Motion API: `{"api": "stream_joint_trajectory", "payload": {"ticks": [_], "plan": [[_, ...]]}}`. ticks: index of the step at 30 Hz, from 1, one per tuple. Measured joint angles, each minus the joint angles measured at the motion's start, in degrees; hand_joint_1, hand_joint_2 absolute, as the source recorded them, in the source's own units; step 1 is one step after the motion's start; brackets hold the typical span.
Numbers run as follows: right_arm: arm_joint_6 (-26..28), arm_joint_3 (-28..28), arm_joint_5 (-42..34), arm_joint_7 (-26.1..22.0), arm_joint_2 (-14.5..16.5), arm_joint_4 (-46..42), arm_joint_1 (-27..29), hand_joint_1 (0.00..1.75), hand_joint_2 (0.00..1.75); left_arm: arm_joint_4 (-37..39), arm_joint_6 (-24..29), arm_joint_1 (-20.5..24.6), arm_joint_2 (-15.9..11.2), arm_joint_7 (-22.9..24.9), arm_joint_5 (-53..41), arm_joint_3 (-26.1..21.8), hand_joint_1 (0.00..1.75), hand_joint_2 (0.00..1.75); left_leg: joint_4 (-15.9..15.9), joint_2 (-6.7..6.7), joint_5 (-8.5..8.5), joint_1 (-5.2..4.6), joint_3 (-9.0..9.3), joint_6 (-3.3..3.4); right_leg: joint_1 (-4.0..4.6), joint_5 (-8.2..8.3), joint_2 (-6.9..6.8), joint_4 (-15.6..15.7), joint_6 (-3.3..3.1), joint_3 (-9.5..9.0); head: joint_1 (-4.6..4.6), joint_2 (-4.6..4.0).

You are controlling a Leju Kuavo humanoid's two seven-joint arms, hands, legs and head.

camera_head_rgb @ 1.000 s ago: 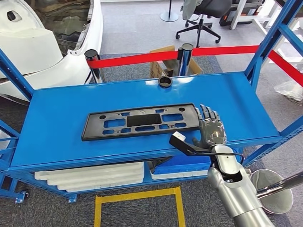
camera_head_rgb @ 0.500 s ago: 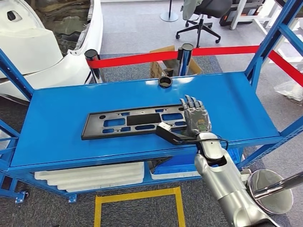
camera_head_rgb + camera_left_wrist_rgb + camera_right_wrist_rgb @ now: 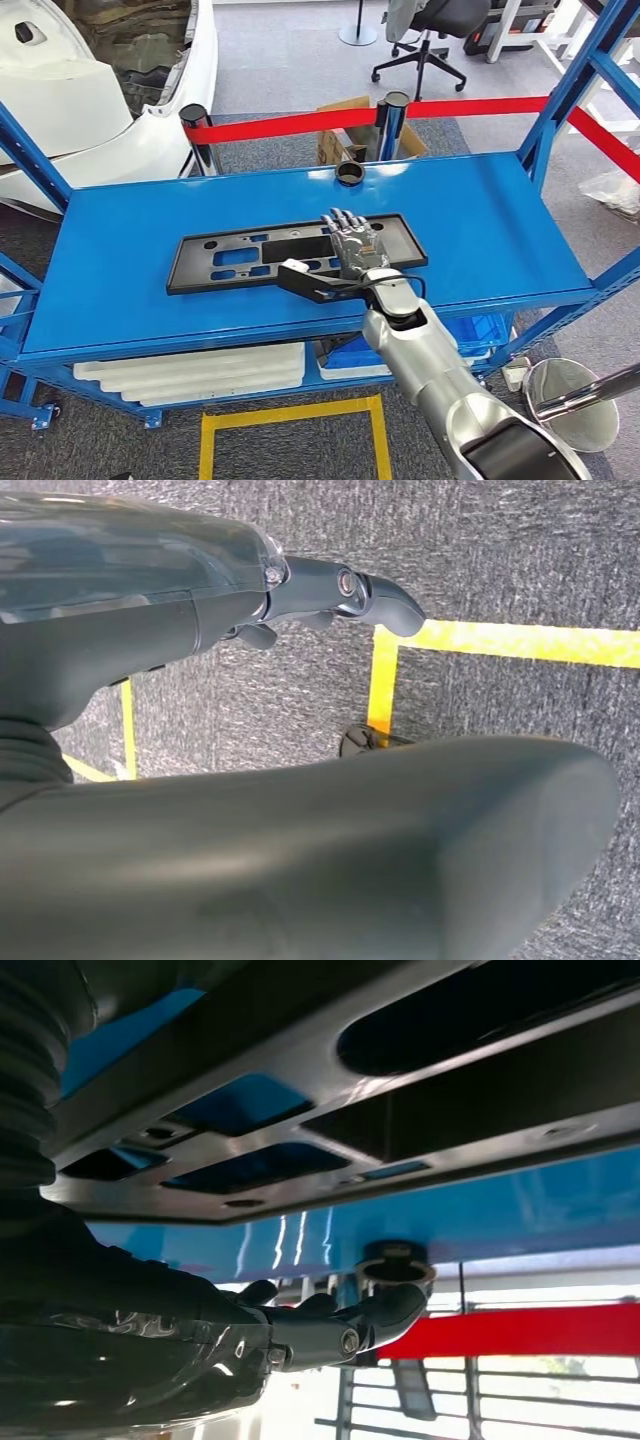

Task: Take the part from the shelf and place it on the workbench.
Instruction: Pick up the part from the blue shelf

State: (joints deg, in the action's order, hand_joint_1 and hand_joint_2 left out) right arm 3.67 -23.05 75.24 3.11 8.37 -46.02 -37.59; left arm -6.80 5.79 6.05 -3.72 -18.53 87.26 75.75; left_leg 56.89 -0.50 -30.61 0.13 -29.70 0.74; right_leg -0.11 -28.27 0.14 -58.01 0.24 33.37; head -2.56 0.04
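Shelf point(image 3: 490, 215) top: bare blue surface open to the left and right of the part point(image 3: 249, 258), and along the front edge. Right hand point(image 3: 356, 247) lies over the part's right half. Small black ring point(image 3: 349, 174) stands at the rear edge. Blue uprights point(image 3: 562, 95) flank both ends.

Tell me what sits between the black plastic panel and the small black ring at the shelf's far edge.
Nothing: the head view shows bare blue shelf between panel and ring.
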Motion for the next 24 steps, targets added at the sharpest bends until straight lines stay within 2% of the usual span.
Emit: {"api": "stream_joint_trajectory", "payload": {"ticks": [1, 5, 15, 19, 24], "plan": [[-0.20, -0.21, -0.46, -0.24, 0.45, 1.13, -0.55, 0.00, 1.75, 0.00, -0.01, 0.02, 0.00, 0.00, 0.00, 0.04, 0.00, 0.00, 0.00, 0.00, 0.00, 0.00, 0.00, 0.00, 0.00, 0.00, 0.00, 0.00, 0.00, 0.00, 0.00, 0.00], [-1.00, -0.93, -2.45, -1.57, 1.69, 5.13, -2.52, 1.75, 1.75, 0.00, -0.17, 0.04, 0.01, 0.00, -0.01, 0.17, 0.00, 0.00, 0.00, 0.00, 0.00, -0.01, 0.00, 0.00, 0.00, 0.00, -0.01, 0.00, 0.00, 0.00, 0.00, 0.00], [-0.14, -2.43, -4.99, -2.52, 2.28, 10.96, -5.17, 1.75, 1.75, 0.00, -0.54, 0.06, 0.25, -0.10, 0.01, 0.26, 0.00, 0.00, 0.01, -0.01, 0.00, -0.02, 0.00, 0.00, 0.00, 0.00, -0.01, 0.00, 0.00, 0.00, 0.00, 0.00], [0.99, -2.71, -5.21, -1.86, 2.09, 11.31, -5.22, 1.75, 1.75, 0.00, -0.69, 0.04, 0.29, -1.21, -0.01, 0.44, 0.00, 1.75, 0.01, -0.01, 0.00, -0.02, 0.01, 0.00, 0.00, 0.00, -0.01, 0.01, 0.00, 0.00, 0.00, 0.00], [2.32, -3.00, -5.27, -1.19, 1.45, 10.90, -4.95, 1.75, 1.75, 0.00, -0.67, 0.01, 0.34, -2.74, -0.07, 1.26, 0.00, 1.75, 0.01, -0.01, 0.00, -0.02, 0.02, 0.00, 0.00, 0.00, -0.01, 0.01, 0.00, 0.00, 0.00, 0.00]]}}
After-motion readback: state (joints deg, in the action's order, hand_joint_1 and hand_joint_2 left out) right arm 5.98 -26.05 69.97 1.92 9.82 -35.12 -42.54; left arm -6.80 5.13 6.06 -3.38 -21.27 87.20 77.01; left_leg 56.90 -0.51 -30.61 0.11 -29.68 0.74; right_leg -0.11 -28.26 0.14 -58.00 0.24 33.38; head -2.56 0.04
